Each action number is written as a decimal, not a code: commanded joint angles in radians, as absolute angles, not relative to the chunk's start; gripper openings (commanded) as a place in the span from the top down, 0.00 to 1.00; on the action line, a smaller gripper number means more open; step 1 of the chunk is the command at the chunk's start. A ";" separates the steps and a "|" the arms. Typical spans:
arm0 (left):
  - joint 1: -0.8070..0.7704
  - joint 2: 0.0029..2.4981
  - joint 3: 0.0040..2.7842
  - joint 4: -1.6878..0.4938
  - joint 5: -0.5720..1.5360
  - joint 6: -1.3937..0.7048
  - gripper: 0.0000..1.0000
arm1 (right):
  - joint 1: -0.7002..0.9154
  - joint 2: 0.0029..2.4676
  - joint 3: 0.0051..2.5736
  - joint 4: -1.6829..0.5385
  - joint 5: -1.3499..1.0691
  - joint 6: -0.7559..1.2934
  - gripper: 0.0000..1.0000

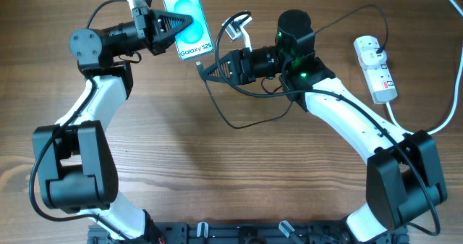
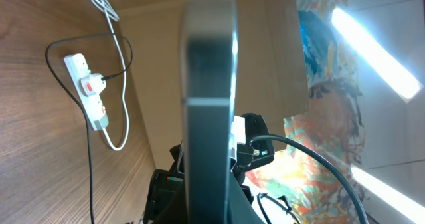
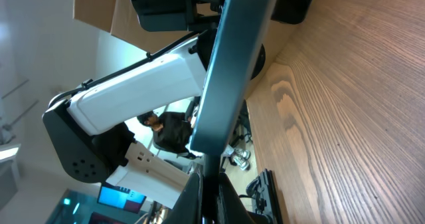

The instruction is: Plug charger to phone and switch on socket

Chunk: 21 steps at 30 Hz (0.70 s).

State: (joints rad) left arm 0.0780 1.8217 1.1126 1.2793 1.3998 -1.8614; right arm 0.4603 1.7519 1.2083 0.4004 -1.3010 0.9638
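My left gripper (image 1: 160, 23) is shut on the phone (image 1: 189, 19) and holds it raised at the back of the table, teal screen up, lettered end toward the right arm. My right gripper (image 1: 205, 66) is shut on the plug end of the charger, right at the phone's lettered end; the tip is in view. The black charger cable (image 1: 231, 121) loops over the table to the white adapter (image 1: 374, 53), which sits in the socket (image 1: 381, 85). In the left wrist view the phone (image 2: 209, 71) shows edge-on. In the right wrist view its edge (image 3: 236, 64) rises from my pinched fingers (image 3: 204, 191).
The socket lies at the far right, its thick white cord (image 1: 434, 128) running off the right edge. It also shows in the left wrist view (image 2: 96, 114) with the adapter (image 2: 91, 86) in it. The left arm's white link (image 3: 133, 98) is off to the left of the phone.
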 commanded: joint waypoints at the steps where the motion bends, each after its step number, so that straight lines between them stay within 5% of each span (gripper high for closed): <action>1: 0.083 1.812 1.126 1.287 1.383 -1.855 0.96 | 0.464 1.748 1.219 0.404 -1.287 0.950 0.96; 21: 0.083 1.812 1.126 1.287 1.413 -1.811 0.96 | 0.464 1.748 1.219 0.434 -1.227 0.995 0.96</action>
State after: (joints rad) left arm 0.0780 1.8217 1.1126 1.2793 1.4078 -1.8374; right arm 0.4606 1.7519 1.2083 0.4274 -1.2560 0.9840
